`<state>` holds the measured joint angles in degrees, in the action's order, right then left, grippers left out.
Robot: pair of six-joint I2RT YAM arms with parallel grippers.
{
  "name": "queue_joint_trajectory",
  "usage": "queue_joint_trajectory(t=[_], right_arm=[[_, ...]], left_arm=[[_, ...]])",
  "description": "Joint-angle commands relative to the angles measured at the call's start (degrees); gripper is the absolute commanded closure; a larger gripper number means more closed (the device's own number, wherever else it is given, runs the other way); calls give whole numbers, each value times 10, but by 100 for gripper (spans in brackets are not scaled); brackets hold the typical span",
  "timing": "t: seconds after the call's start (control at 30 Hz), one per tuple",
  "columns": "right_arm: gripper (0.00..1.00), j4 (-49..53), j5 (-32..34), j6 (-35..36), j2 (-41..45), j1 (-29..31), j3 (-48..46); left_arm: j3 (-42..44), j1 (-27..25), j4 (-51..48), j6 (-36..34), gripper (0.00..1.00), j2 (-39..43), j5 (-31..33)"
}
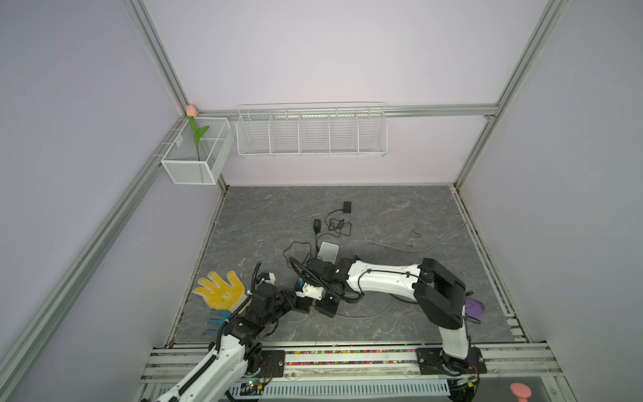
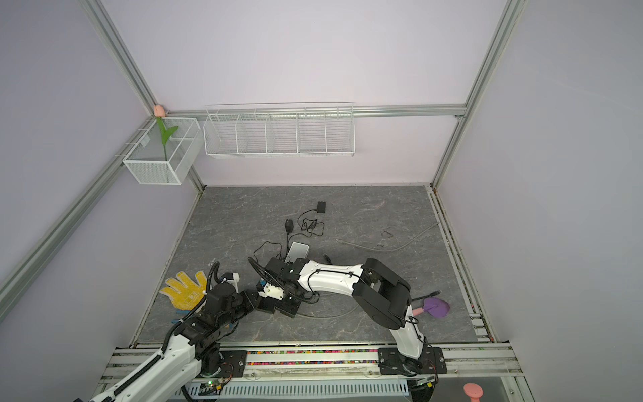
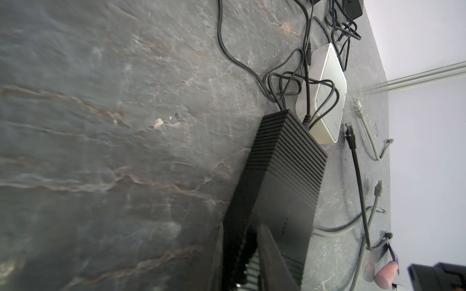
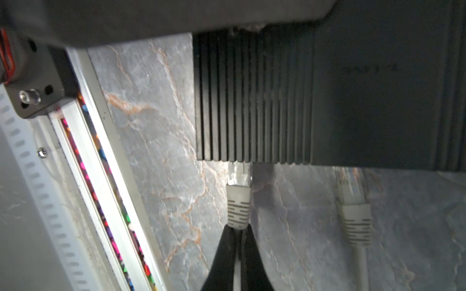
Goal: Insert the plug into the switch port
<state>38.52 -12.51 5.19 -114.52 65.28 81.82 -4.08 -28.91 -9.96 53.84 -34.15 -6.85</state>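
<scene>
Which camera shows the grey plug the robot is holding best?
The right wrist view: the plug sits close up, pinched in the right jaws, clear tip at the black switch. In both top views the right arm covers it; the left wrist view shows the switch, not this plug.

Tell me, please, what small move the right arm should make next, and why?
Probably push the plug straight forward a little. The right gripper is shut on the grey plug, whose clear tip meets the front edge of the black switch but mostly shows outside it. The port itself is hidden.
</scene>
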Motion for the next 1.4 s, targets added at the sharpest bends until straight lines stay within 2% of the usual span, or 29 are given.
queue_joint_trajectory(t=[0.0, 0.17, 0.8, 0.97, 1.13, 1.23, 1.37], right_arm=[[94, -188, -60, 15, -12, 1, 54], [93, -213, -81, 12, -23, 1, 51], [93, -256, -76, 9, -40, 1, 80], [87, -248, -45, 18, -7, -4, 28], [77, -197, -15, 30, 15, -11, -4], [67, -160, 17, 28, 27, -11, -26], [64, -161, 49, 10, 64, -11, -83]], left_arm=[[26, -24, -83, 24, 78, 2, -92], [29, -29, -83, 27, 79, 5, -93], [31, -55, -109, 42, 81, 43, -81], [-11, -55, -173, 19, 76, 60, -37], [-36, -52, -187, 6, 64, 55, -6], [-48, -51, -199, 1, 53, 45, 4], [-68, -50, -222, -7, 25, 63, 31]])
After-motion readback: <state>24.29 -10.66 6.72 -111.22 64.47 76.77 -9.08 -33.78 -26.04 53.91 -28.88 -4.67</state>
